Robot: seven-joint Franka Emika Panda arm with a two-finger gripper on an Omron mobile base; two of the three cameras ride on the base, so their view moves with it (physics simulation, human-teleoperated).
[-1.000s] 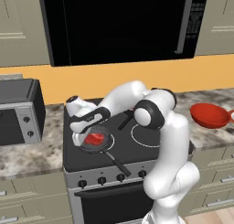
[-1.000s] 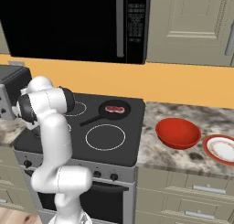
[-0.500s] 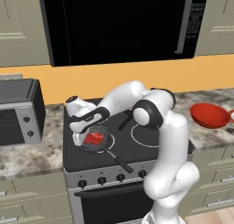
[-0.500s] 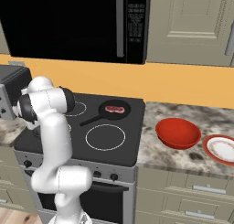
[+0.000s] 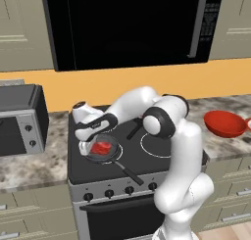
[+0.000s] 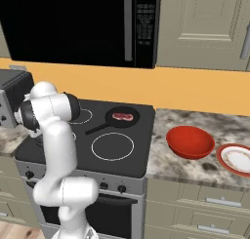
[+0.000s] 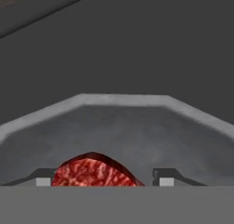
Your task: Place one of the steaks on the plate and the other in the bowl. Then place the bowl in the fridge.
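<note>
The black microwave [image 5: 127,26] hangs above the stove, flanked by beige cabinets [image 6: 205,28]. Below it, the black stove [image 6: 105,140] sits between two speckled stone counters [image 6: 195,162], with an orange wall strip behind. A grey toaster oven [image 5: 19,119] stands on the counter to the robot's left of the stove.

The white arm [image 5: 171,151] reaches over the stove's front-left burner, seen in the left base view, with its hand lowered into a dark frying pan [image 5: 105,153] whose handle runs toward the stove's front edge. A second dark frying pan [image 6: 119,118] rests on the rear burner on the bowl's side, seen in the right base view.

The all-red bowl [image 6: 190,141] sits on the right counter, just beside the stove. The red-rimmed plate [image 6: 237,159] lies next to it, further right, close but apart.

The bright red steak [image 5: 102,148] lies flat in the front-left pan, directly under the hand. The paler steak [image 6: 122,117], with white fat edges, lies in the rear pan.

The gripper [image 7: 101,179] is down inside the front-left pan, its two fingertips [image 7: 43,178] standing either side of the bright red steak. The jaws are spread, and whether the tips touch the meat cannot be told; no grasp is evident.
</note>
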